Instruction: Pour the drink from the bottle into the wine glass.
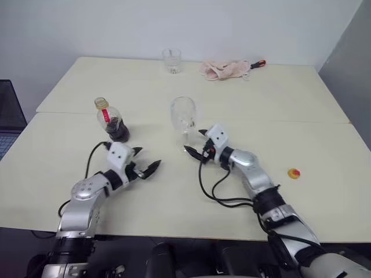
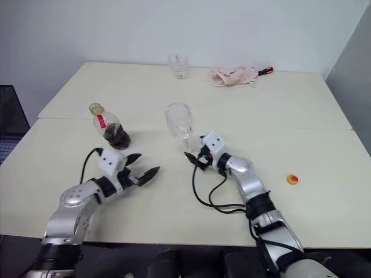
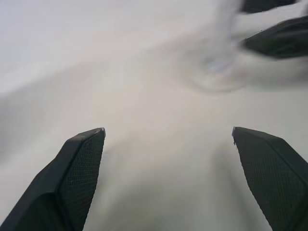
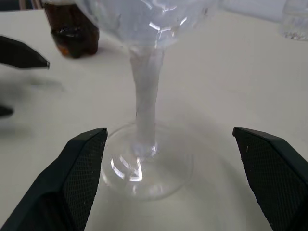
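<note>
The wine glass (image 1: 184, 117) stands upright and empty at the table's middle. My right gripper (image 1: 196, 146) is low beside its foot, open, with the thin stem (image 4: 146, 103) between the spread fingers and untouched. The bottle (image 1: 110, 120) stands to the left of the glass with the dark brown drink (image 1: 118, 133) in its lower part. My left gripper (image 1: 146, 159) hovers open just in front of the bottle, pointing towards the glass and holding nothing. In the left wrist view its own fingers (image 3: 79, 166) frame bare table, with the foot of the glass (image 3: 216, 72) beyond.
A short clear tumbler (image 1: 171, 60) and a crumpled pink cloth (image 1: 225, 69) sit at the table's far edge. A small yellow and red round thing (image 1: 294, 173) lies on the right side of the table (image 1: 174, 197). Black cables loop beside my right arm.
</note>
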Tool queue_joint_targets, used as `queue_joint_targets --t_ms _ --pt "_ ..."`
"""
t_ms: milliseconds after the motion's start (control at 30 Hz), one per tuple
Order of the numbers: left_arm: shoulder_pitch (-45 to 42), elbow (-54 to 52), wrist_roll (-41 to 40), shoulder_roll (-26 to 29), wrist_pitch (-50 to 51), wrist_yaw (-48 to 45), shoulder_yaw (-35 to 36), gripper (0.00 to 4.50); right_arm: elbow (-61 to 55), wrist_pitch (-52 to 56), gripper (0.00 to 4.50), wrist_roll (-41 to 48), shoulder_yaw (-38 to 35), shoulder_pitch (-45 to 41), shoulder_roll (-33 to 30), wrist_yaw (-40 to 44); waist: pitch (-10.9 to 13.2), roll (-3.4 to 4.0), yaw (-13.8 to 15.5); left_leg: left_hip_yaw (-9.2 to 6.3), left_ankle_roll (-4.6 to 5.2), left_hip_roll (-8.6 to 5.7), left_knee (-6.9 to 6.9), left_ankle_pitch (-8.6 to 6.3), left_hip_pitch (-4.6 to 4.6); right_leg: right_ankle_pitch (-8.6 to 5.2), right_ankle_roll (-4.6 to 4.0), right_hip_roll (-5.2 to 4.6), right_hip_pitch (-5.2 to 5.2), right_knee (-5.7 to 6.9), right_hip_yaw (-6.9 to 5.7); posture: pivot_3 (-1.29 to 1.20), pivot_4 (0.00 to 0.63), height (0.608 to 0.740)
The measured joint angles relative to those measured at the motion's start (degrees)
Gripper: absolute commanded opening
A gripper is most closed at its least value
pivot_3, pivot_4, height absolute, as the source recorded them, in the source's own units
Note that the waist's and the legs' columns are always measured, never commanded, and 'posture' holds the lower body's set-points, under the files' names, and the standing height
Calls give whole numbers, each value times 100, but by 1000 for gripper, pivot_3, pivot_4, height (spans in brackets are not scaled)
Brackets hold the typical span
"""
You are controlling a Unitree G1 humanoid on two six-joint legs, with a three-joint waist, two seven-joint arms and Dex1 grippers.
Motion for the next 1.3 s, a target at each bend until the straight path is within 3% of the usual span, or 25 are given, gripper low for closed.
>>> queue_joint_targets --t_ms 67,200,433,567,700,1300 --pt "82 118 -215 -258 -229 235 433 4500 -901 991 4457 332 62 224 -515 505 0 -1 25 1 0 -4 4 0 -1 0 1 -1 3 0 0 0 150 740" --pt "444 212 -297 -246 -444 316 747 4500 -2415 2465 4457 1095 -123 236 -1735 1342 -1 -2 62 6 1 -10 5 0 7 -3 8 4 6 -3 -2 0 150 740" --pt "499 442 -402 -262 -623 439 979 4500 -3182 3587 4457 1931 -645 -1055 -2812 1937 0 -4 13 0 2 0 -1 0 22 -3 4 19 4 -1 0 0 150 740" --pt "229 763 -408 9 -702 422 1152 4500 -3236 4156 4457 2209 -698 -2172 -2806 1844 0 -4 -12 -8 2 11 -8 0 21 -11 -17 28 0 1 -4 0 150 740" --pt "-109 770 -406 252 -696 329 1177 4500 -3212 4651 4457 2525 -736 -2651 -2532 1658 -3 -7 -1 2 1 5 -9 0 10 -6 -36 20 -2 -2 -3 0 150 740" --pt "-1557 1881 -188 442 -752 440 842 4500 -3413 4990 4457 3105 -726 -2789 -2295 1385 -2 -8 31 6 -2 1 -2 -2 -4 -7 -30 17 -7 -2 -26 0 150 740"
